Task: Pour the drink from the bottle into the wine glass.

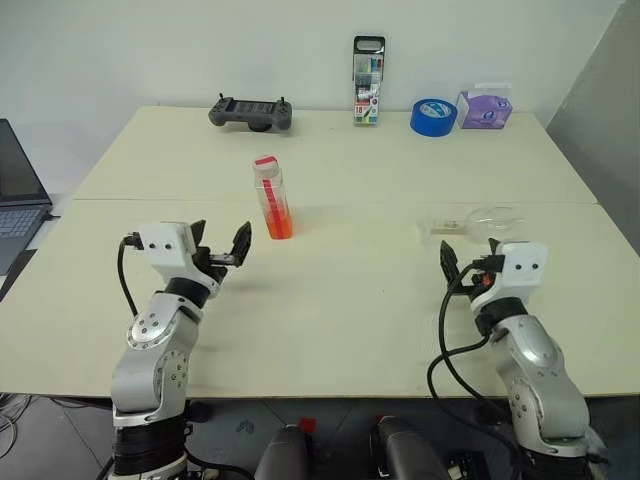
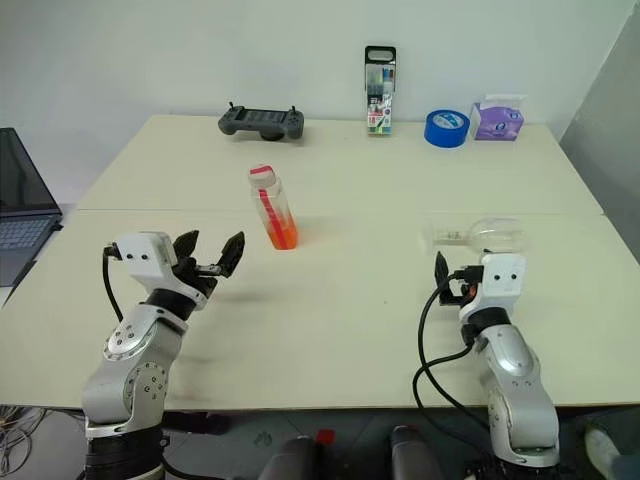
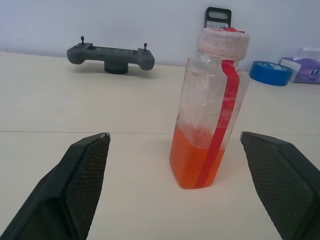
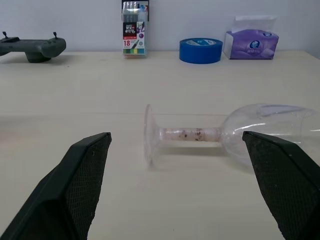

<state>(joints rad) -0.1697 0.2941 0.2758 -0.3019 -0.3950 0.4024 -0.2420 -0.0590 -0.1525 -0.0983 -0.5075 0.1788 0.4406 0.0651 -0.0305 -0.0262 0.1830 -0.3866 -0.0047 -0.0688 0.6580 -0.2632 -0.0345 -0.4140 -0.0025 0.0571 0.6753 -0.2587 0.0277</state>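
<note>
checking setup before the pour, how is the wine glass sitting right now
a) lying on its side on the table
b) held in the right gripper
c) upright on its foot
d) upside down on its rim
a: the wine glass lies on its side on the table, stem level, in front of the open right gripper, which is not touching it.

Bottle (image 3: 210,107): clear, red label strip, orange drink (image 3: 192,162). Wine glass (image 4: 220,135): clear. Tape roll (image 4: 200,50): blue. Tissue box (image 4: 251,44): purple. Controller (image 3: 111,54): dark grey.

Each silver-grey arm is ended by a white wrist block, from which a looping black cable and two black fingers (image 3: 82,187) with textured pads are carried.
</note>
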